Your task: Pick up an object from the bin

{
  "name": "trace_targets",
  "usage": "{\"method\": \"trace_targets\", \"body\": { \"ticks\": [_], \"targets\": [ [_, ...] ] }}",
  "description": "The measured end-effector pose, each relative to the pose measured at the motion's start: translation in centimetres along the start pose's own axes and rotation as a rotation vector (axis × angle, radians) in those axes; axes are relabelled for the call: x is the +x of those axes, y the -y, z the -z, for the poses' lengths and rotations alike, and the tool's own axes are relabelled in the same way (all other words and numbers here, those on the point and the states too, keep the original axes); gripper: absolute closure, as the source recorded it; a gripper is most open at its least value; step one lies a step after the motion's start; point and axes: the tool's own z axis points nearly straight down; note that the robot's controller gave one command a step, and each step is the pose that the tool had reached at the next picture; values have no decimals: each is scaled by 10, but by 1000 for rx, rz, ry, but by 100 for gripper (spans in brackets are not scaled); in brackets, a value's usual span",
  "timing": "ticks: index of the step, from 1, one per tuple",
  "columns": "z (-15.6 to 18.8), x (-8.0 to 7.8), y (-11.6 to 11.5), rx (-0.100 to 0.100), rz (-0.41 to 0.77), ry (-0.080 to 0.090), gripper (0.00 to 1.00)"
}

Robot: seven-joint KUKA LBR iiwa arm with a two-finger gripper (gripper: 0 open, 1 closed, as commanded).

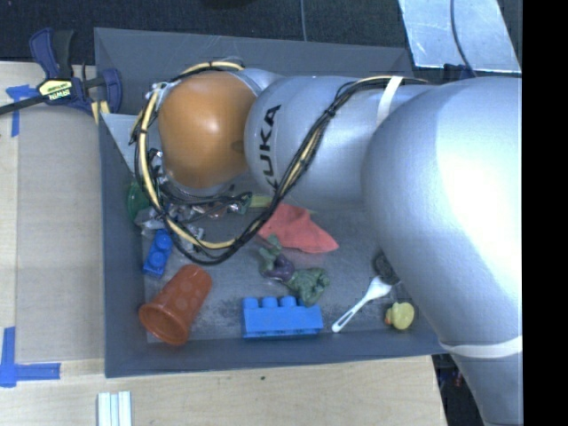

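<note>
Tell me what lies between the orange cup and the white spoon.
In the camera view, a blue toy brick lies between the orange cup and the white spoon, flat on the bin floor, with a bare gap on the cup's side.

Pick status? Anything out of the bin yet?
Done: arm is down in the bin's upper left, end effector beside a small blue piece and a green thing. In hand: no grasp visible. Left: grasp and lift; orange cup, blue brick and white spoon lie in the bin.

Glare whitens the arm, which shadows the bin beneath.
</note>
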Motion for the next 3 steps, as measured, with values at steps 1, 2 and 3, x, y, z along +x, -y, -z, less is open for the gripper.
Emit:
{"method": "trace_targets", "body": {
  "ticks": [1,2,3],
  "targets": [
    [23,2,-3,-9,-1,-7,100],
    [65,0,-1,-5,-2,-2,100],
    [110,-1,0,-3,-2,0,100]
  ]
}}
